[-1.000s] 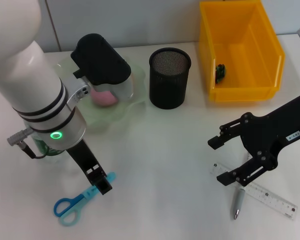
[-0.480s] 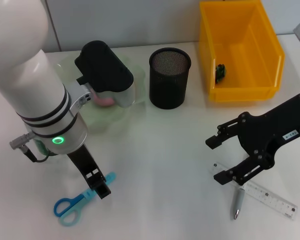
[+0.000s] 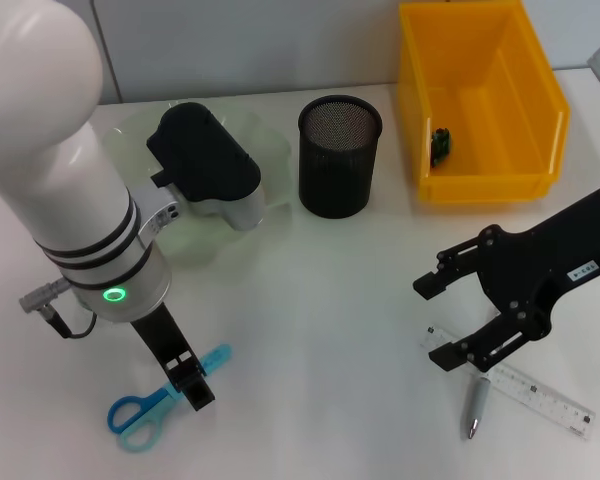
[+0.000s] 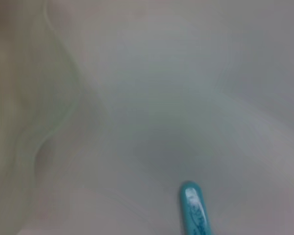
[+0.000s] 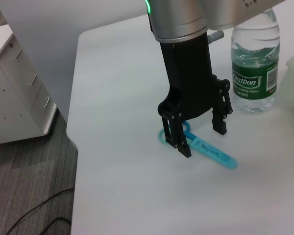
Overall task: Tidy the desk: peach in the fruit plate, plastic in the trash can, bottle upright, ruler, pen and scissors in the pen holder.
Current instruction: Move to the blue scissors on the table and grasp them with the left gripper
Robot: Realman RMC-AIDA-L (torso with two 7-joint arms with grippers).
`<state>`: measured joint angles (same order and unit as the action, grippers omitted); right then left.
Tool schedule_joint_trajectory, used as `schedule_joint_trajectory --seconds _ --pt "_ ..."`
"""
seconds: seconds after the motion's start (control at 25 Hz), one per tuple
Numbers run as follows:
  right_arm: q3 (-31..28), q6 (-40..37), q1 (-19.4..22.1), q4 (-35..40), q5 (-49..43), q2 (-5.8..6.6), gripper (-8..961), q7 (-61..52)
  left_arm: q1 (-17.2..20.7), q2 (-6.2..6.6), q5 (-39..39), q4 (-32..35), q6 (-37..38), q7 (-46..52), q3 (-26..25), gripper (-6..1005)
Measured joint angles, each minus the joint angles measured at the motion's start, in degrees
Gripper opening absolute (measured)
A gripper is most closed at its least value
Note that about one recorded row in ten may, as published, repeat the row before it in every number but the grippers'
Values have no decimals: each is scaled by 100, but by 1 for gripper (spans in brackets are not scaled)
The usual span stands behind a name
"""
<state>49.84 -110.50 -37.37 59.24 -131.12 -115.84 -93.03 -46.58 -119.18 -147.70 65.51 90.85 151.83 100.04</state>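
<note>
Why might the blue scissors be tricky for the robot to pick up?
The scissors lie flat on the table, so the open left gripper probably has little to grab. They look like smooth plastic, so they may slide or spin if nudged. They seem stiff and light, and being flat they should not roll away.

We see a black wire-mesh pen holder [image 3: 339,155], matt and finely perforated, and just beside it a glossy yellow plastic bin [image 3: 480,100] with smooth walls. The scissors [image 3: 165,400] far in front of the pen holder look like shiny blue plastic, and the left gripper [image 5: 200,137] over them is matt black below a smooth white arm shell. Beyond them, the bottle [image 5: 255,58] is clear plastic with a glossy green label.
</note>
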Motion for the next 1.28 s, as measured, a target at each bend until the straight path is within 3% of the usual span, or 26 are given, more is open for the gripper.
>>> schedule_joint_trajectory --seconds 1.28 --pt "8 -5 14 0 -55 44 838 -13 25 0 22 -203 -178 66 53 628"
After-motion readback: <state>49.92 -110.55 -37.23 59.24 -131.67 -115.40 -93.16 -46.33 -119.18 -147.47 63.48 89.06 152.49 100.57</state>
